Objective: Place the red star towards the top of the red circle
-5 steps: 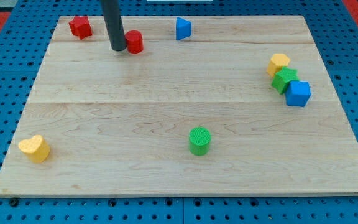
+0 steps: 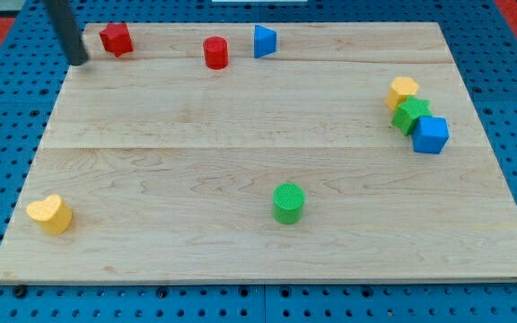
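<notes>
The red star lies near the board's top left corner. The red circle stands to its right, close to the top edge. My tip rests at the board's left edge, just left of and slightly below the red star, not touching it. The rod rises to the view's top left.
A blue triangular block sits right of the red circle. A yellow block, a green block and a blue cube cluster at the right. A green cylinder is at bottom centre, a yellow heart at bottom left.
My tip has moved left from beside the red circle to the board's left edge near the red star. The red circle has shifted a little to the right.
</notes>
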You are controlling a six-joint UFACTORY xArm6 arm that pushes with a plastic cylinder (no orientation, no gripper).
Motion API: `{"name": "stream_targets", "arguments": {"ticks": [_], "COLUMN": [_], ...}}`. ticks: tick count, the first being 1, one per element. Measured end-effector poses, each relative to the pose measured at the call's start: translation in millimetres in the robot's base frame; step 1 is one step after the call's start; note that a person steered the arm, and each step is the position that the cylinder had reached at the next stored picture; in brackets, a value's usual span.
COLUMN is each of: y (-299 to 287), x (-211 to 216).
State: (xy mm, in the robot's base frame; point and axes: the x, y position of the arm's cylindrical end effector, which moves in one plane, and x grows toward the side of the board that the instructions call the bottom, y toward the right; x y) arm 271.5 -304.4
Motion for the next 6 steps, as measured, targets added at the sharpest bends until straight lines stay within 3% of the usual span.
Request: {"name": "stream_targets", "arguments": {"ticks": [3,5,6], "y": [15,31,68], "x": [-53,-49,-49]}}
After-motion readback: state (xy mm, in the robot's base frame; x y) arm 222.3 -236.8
